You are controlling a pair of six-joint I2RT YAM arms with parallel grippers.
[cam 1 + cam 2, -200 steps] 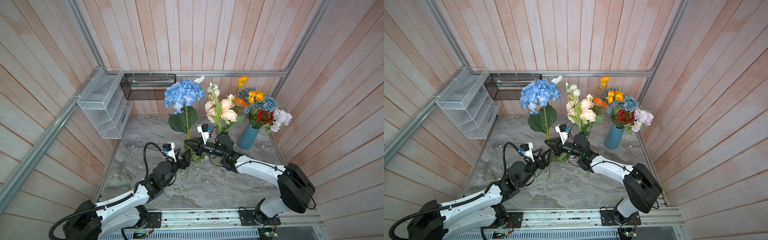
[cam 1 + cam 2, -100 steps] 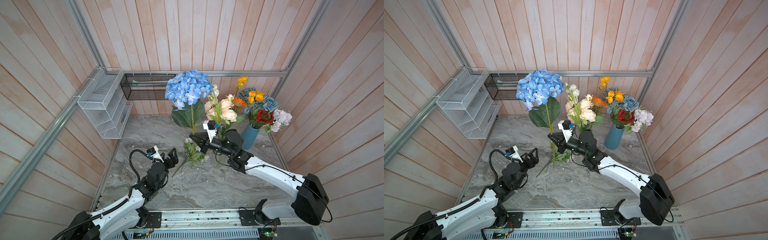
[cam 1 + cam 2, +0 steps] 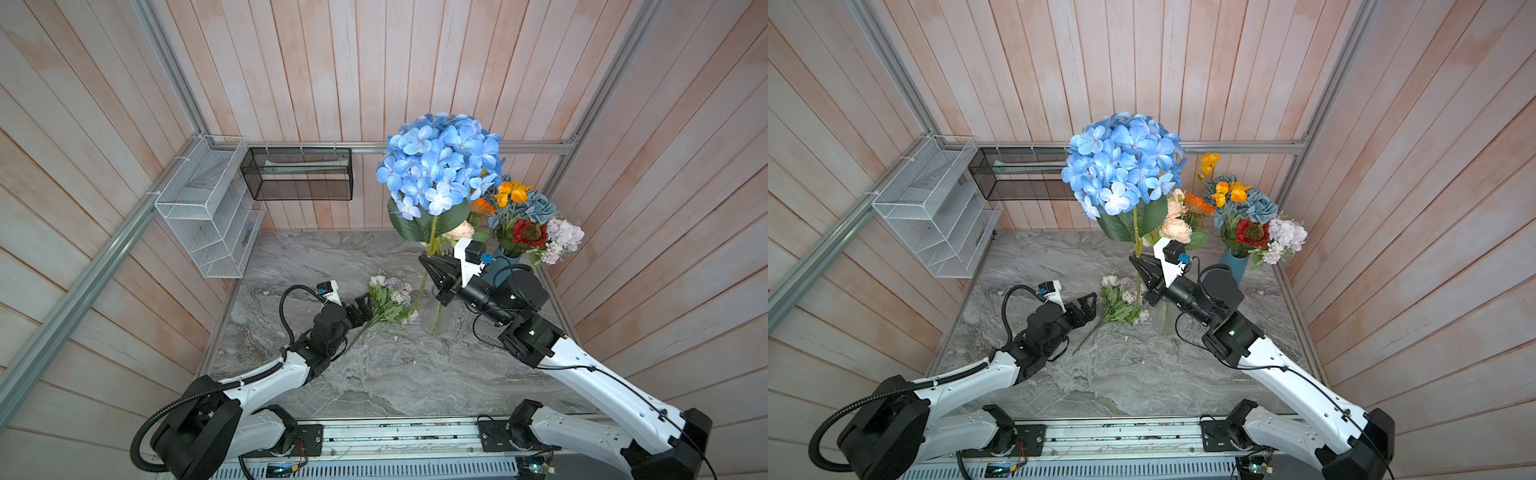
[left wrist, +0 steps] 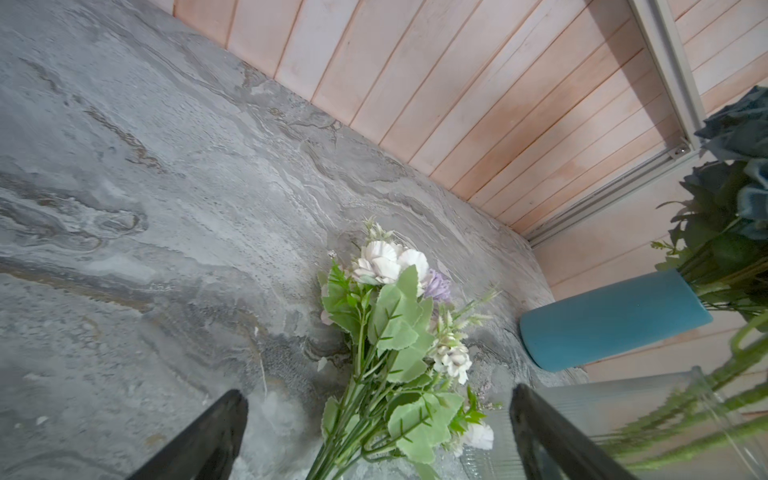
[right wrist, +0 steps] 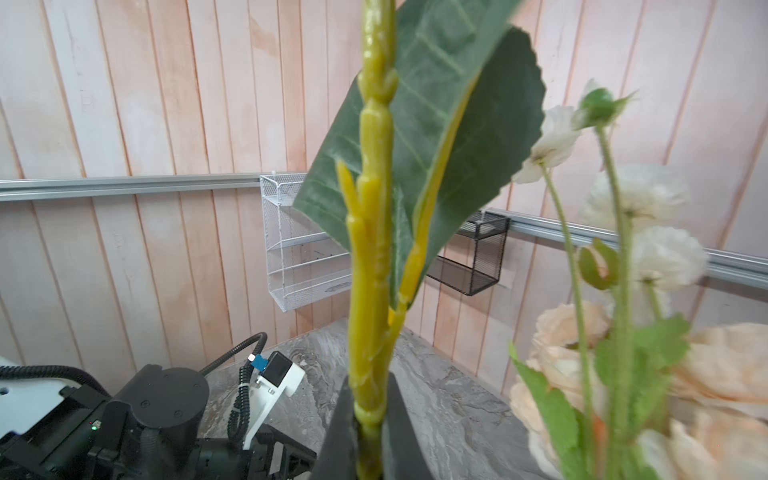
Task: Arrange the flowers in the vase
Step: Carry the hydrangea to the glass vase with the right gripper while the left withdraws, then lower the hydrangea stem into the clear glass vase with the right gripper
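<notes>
1. My right pincer is clenched on the thick yellow-green stem of the big blue hydrangea. The stem stands near upright, with the bloom high above my jaws
2. The clear ribbed glass vase stands on the grey marble tabletop directly under my right wrist. It seems to hold peach and white blooms, but my pincer hides its mouth in both top views
3. The move turns on this: the stem's lower end hangs below my jaws and, as I judge it, beside the vase wall on the side toward my left arm, not over the mouth. I would lift, shift across, then lower along the stem's own axis
4. My right arm reaches forward with the forearm rising. The wrist is bent so the pincer lies roughly level, crossing the stem and pointing toward my left arm
5. My left pincer is released, with its jaws wide and low over the marble. It faces a small sprig of white and lilac blossoms with pale green leaves, which lies flat just beside the glass vase. I see no contact with it
6. A teal cylindrical vase, full of flowers, stands behind my right arm near the back corner
</notes>
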